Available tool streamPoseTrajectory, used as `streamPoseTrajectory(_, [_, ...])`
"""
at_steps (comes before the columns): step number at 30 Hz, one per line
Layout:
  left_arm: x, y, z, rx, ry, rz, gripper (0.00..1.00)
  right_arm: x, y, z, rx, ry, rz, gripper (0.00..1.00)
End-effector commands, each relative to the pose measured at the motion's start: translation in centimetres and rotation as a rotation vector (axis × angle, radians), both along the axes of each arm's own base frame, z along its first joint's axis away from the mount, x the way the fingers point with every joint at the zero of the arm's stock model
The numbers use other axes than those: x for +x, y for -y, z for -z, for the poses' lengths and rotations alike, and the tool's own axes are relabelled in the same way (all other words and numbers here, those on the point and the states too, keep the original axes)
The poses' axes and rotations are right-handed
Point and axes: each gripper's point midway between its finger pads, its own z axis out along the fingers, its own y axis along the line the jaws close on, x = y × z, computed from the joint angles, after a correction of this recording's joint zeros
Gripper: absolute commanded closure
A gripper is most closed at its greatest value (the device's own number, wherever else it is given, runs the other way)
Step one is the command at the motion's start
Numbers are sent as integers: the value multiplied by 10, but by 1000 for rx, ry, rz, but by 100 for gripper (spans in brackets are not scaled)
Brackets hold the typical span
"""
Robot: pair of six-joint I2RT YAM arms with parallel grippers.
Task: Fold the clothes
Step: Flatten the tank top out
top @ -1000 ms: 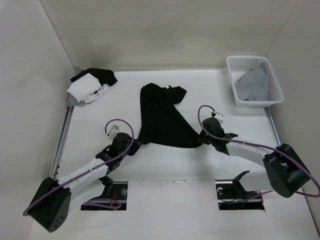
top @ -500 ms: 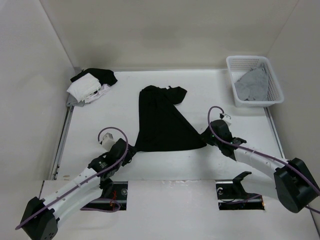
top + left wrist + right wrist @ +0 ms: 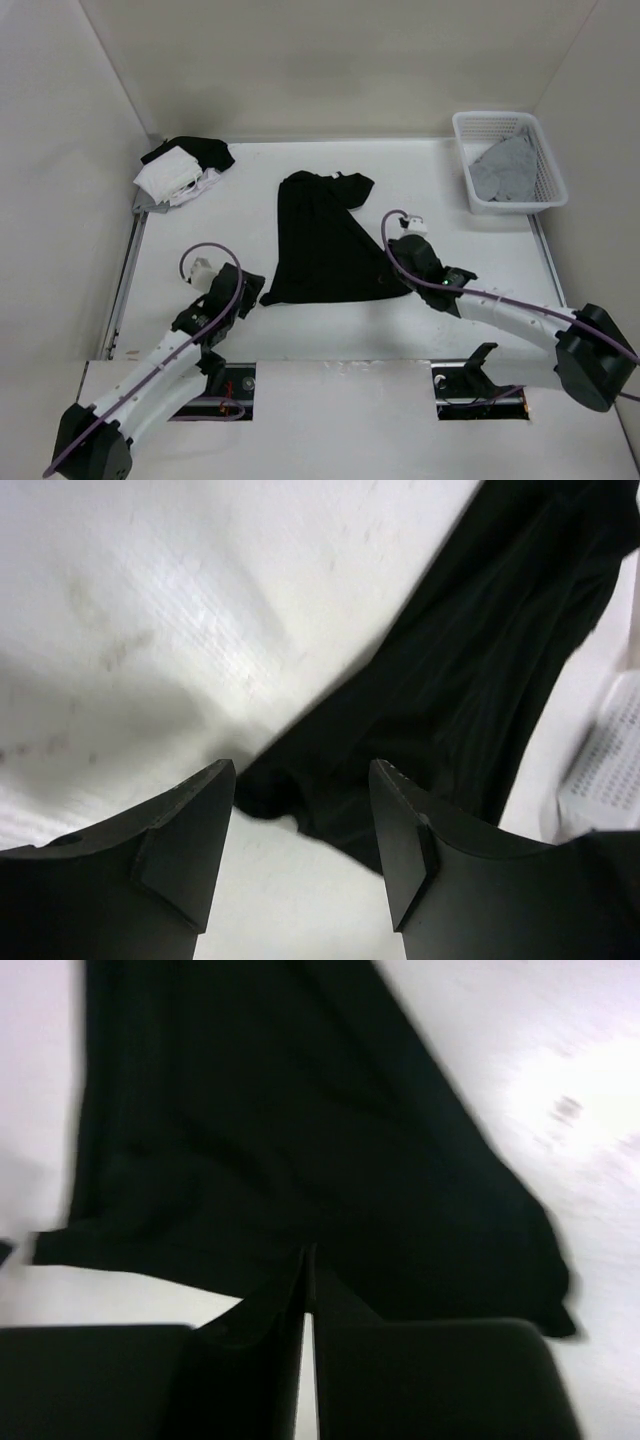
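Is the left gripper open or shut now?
Open. In the left wrist view the left gripper has its two fingers apart; a corner of the black soft-fabric garment shows between them.

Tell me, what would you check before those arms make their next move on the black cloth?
1. left gripper open: ok.
2. Near corner of black garment in line with its jaws: ok.
3. right gripper shut: ok.
4. right gripper actually holding fabric: not ok, it is empty.
5. black garment lying flat: not ok, the far end is bunched.
6. black garment apart from basket and clothes pile: ok.
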Motion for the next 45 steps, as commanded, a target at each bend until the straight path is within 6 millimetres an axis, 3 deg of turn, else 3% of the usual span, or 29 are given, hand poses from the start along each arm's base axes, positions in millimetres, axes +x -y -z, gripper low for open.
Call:
streamPoseTrajectory(1, [49, -2, -54, 158, 157, 62, 45, 27, -23, -37, -10, 112, -37, 86])
streamPoseTrajectory(3, [69, 7, -46, 259, 110, 154, 42, 42, -4, -37, -25, 138, 55, 64])
streamPoseTrajectory(5, [89, 22, -33, 341, 65, 268, 42, 46, 9, -36, -34, 142, 95, 51])
streamPoseTrajectory(7, [105, 45, -24, 374, 47, 389, 42, 47, 20, -32, -40, 135, 127, 47])
streamPoseTrajectory(10, [116, 63, -7, 410, 17, 497, 44, 41, 34, -15, -42, 86, 170, 44])
streamPoseTrajectory(13, [119, 68, 5, 438, -11, 533, 53, 35, 43, 2, -41, 41, 190, 44])
streamPoseTrajectory(16, [122, 67, 15, 468, -40, 537, 69, 31, 45, 14, -38, 2, 191, 44])
streamPoseTrajectory(19, [133, 54, 22, 504, -67, 485, 90, 27, 43, 26, -21, -47, 179, 45])
streamPoseTrajectory(21, [148, 33, 16, 521, -57, 383, 95, 24, 43, 32, -18, -63, 185, 48])
streamPoseTrajectory(23, [169, 16, 3, 504, -16, 283, 96, 23, 45, 37, -23, -74, 196, 49])
streamPoseTrajectory(27, [208, 7, -21, 468, 64, 217, 95, 27, 40, 48, -34, -102, 186, 49])
streamPoseTrajectory(30, [220, -6, -23, 492, 71, 164, 90, 29, 35, 53, -29, -116, 188, 49])
streamPoseTrajectory(31, [221, -11, -21, 494, 70, 151, 84, 31, 34, 52, -20, -112, 194, 49])
streamPoseTrajectory(34, [207, -19, -24, 487, 86, 145, 63, 33, 32, 47, -2, -87, 194, 50])
streamPoseTrajectory(36, [189, -29, -28, 498, 106, 129, 57, 34, 29, 41, 13, -65, 189, 52])
streamPoseTrajectory(42, [125, -96, -26, 490, 91, -66, 53, 25, 8, 26, 40, -20, 114, 75])
streamPoseTrajectory(45, [101, -118, -21, 480, 63, -133, 51, 19, 6, 25, 42, -5, 98, 78])
